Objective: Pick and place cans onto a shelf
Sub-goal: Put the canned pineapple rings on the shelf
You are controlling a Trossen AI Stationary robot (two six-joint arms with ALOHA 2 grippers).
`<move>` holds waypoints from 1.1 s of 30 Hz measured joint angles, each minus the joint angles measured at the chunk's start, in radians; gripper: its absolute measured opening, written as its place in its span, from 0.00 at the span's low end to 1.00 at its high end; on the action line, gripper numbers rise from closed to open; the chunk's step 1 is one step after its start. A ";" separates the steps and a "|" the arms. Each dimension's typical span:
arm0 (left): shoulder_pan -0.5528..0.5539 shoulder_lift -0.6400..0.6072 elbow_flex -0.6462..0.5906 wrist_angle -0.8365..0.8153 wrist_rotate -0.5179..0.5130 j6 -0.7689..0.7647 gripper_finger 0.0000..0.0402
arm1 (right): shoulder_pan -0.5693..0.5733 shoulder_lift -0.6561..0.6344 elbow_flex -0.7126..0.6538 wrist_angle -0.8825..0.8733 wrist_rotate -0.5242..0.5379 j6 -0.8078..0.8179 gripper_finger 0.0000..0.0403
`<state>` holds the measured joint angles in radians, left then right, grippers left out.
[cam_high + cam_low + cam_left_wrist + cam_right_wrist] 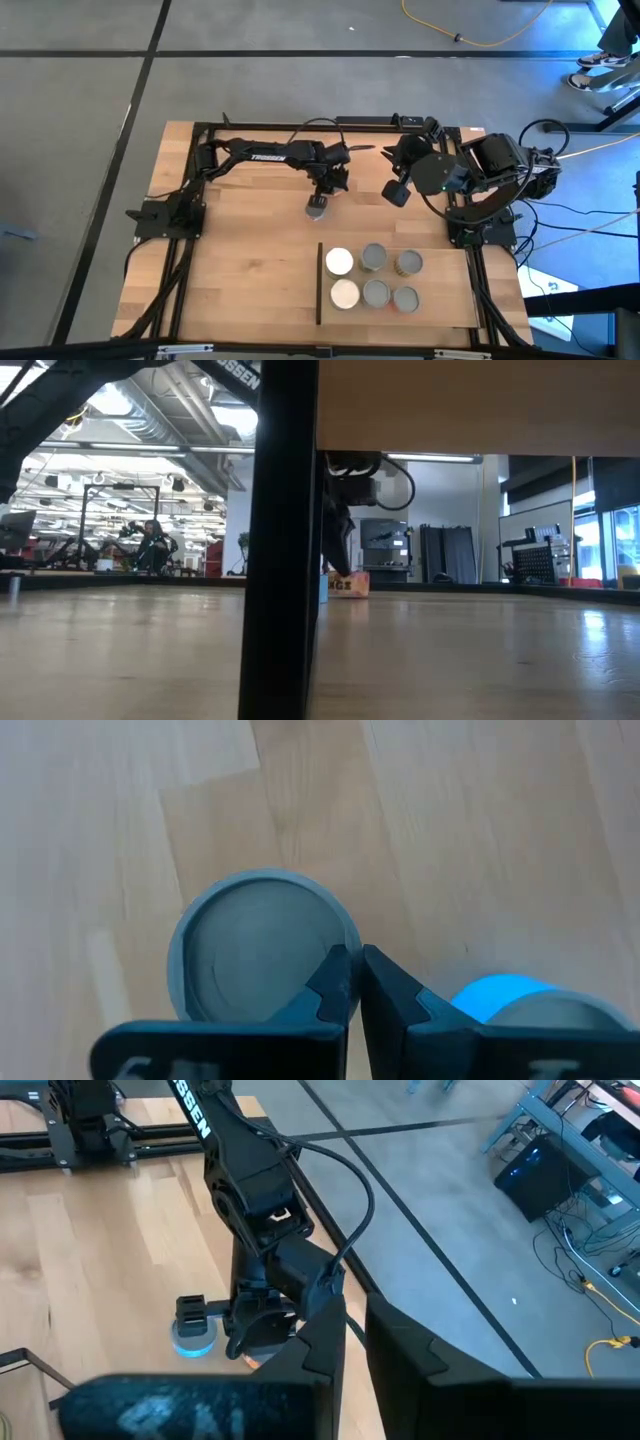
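A can [316,208] with a silver-grey top stands upright on the tabletop left of the middle; its orange label shows in the low view [348,585]. My left gripper [320,196] is right above it, fingers pointing down and shut to a thin slit [353,988] at the can's rim [262,952]. My right gripper [397,191] is slightly open and empty, held in the air at the far right. The shelf [445,312], a light board with a dark strip [319,285] on its left edge, lies at the near right and bears several upright cans [374,258]. My left gripper has its shut fingertips [335,970] over the rim of the can's top [345,942], coming from above. The tips overlap the rim in the wrist view; I cannot tell whether they touch it. The can stands on the table.
A blue-lit round thing [497,995] shows beside my left fingers; it also shows in the right wrist view [195,1342]. Black frame rails [300,125] run along the table's edges. Bare wood [240,270] lies left of the shelf. A dark post [280,540] blocks part of the low view.
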<state>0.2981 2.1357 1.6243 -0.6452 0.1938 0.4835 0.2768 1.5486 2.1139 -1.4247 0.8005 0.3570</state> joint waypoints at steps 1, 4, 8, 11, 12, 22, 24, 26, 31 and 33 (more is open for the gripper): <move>0.000 0.000 0.000 0.003 0.000 0.000 0.01 | 0.000 0.000 0.000 0.000 0.000 0.000 0.11; 0.000 0.006 0.000 0.005 0.001 0.000 0.01 | 0.000 0.000 0.000 0.000 0.000 0.000 0.11; 0.000 0.006 0.000 0.009 0.002 0.000 0.04 | 0.000 0.000 0.000 0.000 0.000 0.000 0.11; 0.000 0.006 0.000 0.010 0.002 0.000 0.05 | 0.000 0.000 0.000 0.000 0.000 0.001 0.11; 0.000 0.006 0.000 0.012 0.002 0.000 0.05 | 0.000 0.000 0.000 0.000 0.000 0.001 0.11; 0.000 0.006 -0.001 0.012 -0.009 -0.010 0.06 | 0.000 0.000 0.000 0.000 0.000 0.001 0.11; 0.000 0.006 -0.001 0.012 -0.009 -0.011 0.07 | 0.000 0.000 0.000 0.000 0.000 0.001 0.11; 0.000 0.006 -0.001 0.012 -0.009 -0.013 0.07 | 0.000 0.000 0.000 0.000 0.000 0.001 0.11; 0.000 0.006 -0.001 0.012 -0.009 -0.075 0.07 | 0.000 0.000 0.000 0.000 0.000 0.001 0.11; 0.000 0.006 -0.001 0.012 -0.009 -0.089 0.07 | 0.000 0.000 0.000 0.000 0.000 0.001 0.11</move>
<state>0.2977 2.1422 1.6234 -0.6331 0.1848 0.3948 0.2768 1.5484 2.1139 -1.4246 0.8009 0.3580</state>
